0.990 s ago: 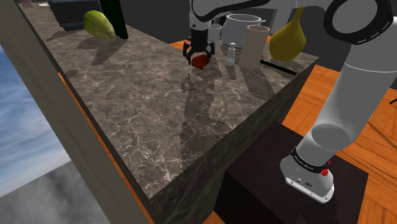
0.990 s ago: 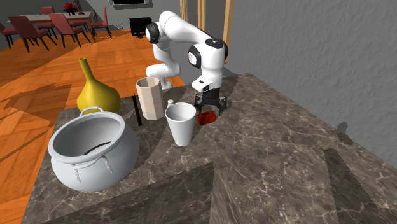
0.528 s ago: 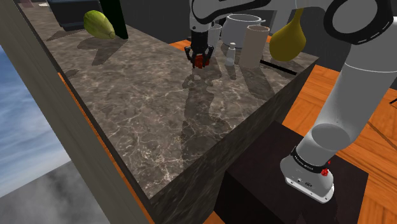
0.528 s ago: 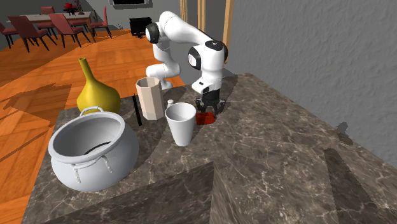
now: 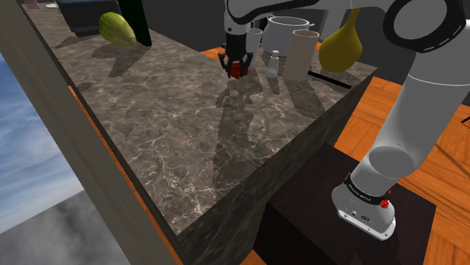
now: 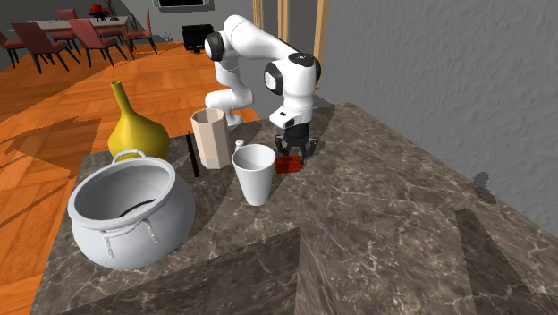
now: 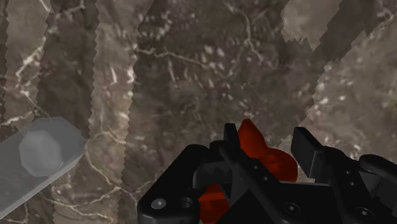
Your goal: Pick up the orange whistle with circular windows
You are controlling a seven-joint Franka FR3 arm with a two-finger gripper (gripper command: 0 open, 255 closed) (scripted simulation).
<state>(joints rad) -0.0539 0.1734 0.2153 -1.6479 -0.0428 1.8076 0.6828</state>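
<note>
The hand (image 5: 238,65) (image 6: 292,156) is seen at the far part of the marble-patterned bench (image 5: 173,120) (image 6: 393,215), pointed down at the surface. In the wrist view, its two black fingers (image 7: 230,145) are clenched against a red-orange whistle (image 7: 262,156), which is clasped between them. The whistle (image 5: 239,71) (image 6: 288,166) is found at the fingertips, low over the bench. It cannot be told whether it touches the surface.

In the second exterior view, a white cup (image 6: 254,174) is noted just beside the hand, on that view's left. Further to that side are recorded a small white shaker (image 6: 240,145), a beige faceted vase (image 6: 211,139), a thin black rod (image 6: 191,154), a yellow gourd-shaped vase (image 6: 134,130) and a large white pot (image 6: 130,210).

In the shoulder view, a green squash (image 5: 117,28) is observed well apart from the hand, towards the upper left.
</note>
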